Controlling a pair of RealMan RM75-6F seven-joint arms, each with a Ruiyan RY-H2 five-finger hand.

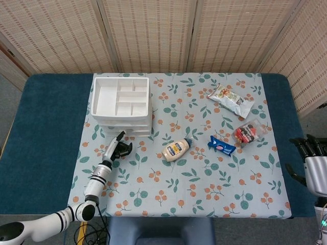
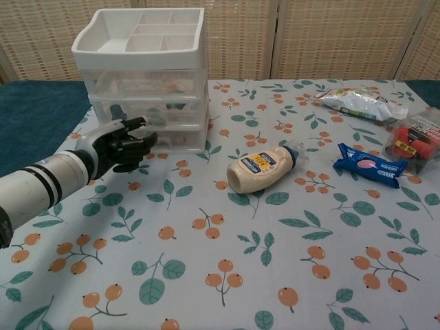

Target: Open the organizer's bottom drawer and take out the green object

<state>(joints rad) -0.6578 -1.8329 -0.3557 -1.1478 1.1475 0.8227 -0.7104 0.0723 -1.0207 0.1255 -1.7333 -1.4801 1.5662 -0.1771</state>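
Observation:
The white organizer (image 1: 121, 104) (image 2: 141, 75) stands at the back left of the floral cloth, with its clear drawers all pushed in. Its bottom drawer (image 2: 165, 138) is closed; the green object does not show. My left hand (image 1: 117, 147) (image 2: 120, 144) hovers just in front of the bottom drawer, fingers curled and reaching toward its front, holding nothing. Whether the fingertips touch the drawer I cannot tell. My right hand (image 1: 313, 166) hangs off the table's right edge, fingers apart and empty.
A mayonnaise bottle (image 1: 177, 150) (image 2: 262, 168) lies mid-table. To the right lie a blue snack pack (image 1: 222, 146) (image 2: 368, 166), a red packet (image 1: 246, 133) (image 2: 414, 141) and a white-green bag (image 1: 231, 99) (image 2: 361, 104). Bamboo screens stand behind.

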